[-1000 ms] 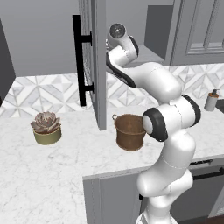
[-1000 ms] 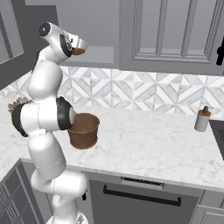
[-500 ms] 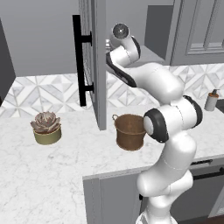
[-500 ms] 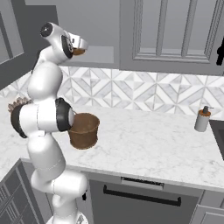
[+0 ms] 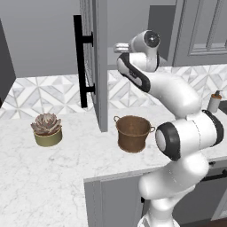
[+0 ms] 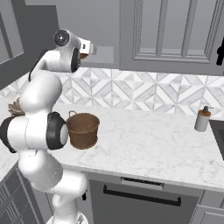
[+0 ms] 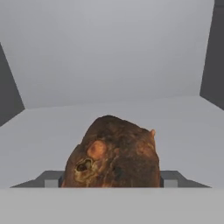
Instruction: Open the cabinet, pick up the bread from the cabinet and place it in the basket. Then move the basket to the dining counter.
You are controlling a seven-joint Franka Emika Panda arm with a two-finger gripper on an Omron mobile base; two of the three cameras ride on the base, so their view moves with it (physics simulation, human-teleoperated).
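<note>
The cabinet's glass door (image 5: 98, 66) stands open, edge-on, with its black bar handle (image 5: 80, 62) facing left. My gripper (image 5: 119, 48) (image 6: 89, 48) reaches into the cabinet opening and is shut on the bread (image 7: 113, 154), a small golden-brown loaf that also peeks out under the hand (image 6: 83, 55). A finger (image 7: 49, 179) presses each side of the loaf, with the grey cabinet shelf (image 7: 183, 118) beyond. The copper-brown basket (image 5: 133, 132) (image 6: 82, 128) stands on the worktop below the hand. The dining counter is out of view.
An olive pot with a succulent (image 5: 46, 129) sits left of the open door. A soap dispenser (image 6: 202, 119) stands at the worktop's right end by the tiled backsplash (image 6: 144, 92). Glass-fronted cabinets (image 6: 175, 30) hang to the right.
The hand has drawn a little to the right, out of the cabinet opening, with the bread still in it. Basket and door have not moved.
</note>
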